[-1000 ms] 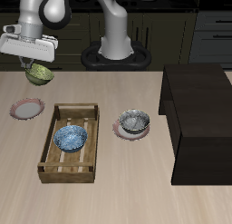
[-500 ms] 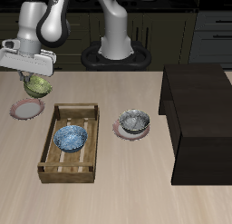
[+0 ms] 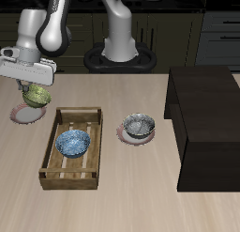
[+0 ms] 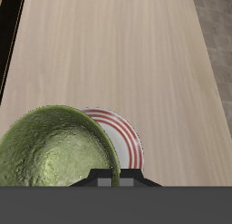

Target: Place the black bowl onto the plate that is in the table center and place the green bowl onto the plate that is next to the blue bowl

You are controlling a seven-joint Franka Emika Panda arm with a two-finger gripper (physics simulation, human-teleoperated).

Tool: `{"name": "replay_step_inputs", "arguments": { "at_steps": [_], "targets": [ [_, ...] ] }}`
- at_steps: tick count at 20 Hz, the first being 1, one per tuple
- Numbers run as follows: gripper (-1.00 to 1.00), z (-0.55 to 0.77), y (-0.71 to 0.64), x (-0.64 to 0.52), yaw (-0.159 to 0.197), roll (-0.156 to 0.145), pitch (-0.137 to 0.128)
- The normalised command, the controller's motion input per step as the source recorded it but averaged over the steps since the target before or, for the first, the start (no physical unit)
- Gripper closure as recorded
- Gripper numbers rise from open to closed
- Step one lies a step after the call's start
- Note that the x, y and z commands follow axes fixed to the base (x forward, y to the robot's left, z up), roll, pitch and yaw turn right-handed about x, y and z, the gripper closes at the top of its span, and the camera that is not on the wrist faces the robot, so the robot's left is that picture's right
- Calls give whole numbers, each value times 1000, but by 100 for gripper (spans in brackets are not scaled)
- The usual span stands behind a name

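My gripper (image 3: 34, 85) is shut on the rim of the green bowl (image 3: 37, 94) and holds it just above the red-rimmed plate (image 3: 25, 114) beside the wooden tray. In the wrist view the green bowl (image 4: 56, 148) fills the near field and partly covers that plate (image 4: 122, 137). The blue bowl (image 3: 73, 143) lies inside the wooden tray (image 3: 58, 170). The black bowl (image 3: 139, 127) sits on the other red-rimmed plate (image 3: 124, 135) near the table center.
A large dark box (image 3: 208, 123) stands on the table to the right of the center plate. The robot's base (image 3: 119, 55) is at the table's back.
My gripper has carried the green bowl down and toward the table's front, from above the table's back edge to just over the plate beside the tray.
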Motion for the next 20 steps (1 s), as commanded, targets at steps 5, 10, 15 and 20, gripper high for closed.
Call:
{"name": "replay_step_inputs", "arguments": {
  "at_steps": [5, 10, 15, 20],
  "targets": [
    [100, -304, -115, 161, 12, -18, 55],
    [-100, -389, 11, 74, 31, -3, 90],
    [-100, -31, 156, -13, 9, 51, 6],
    [-100, 391, 185, -34, 3, 13, -58]
  ]
}}
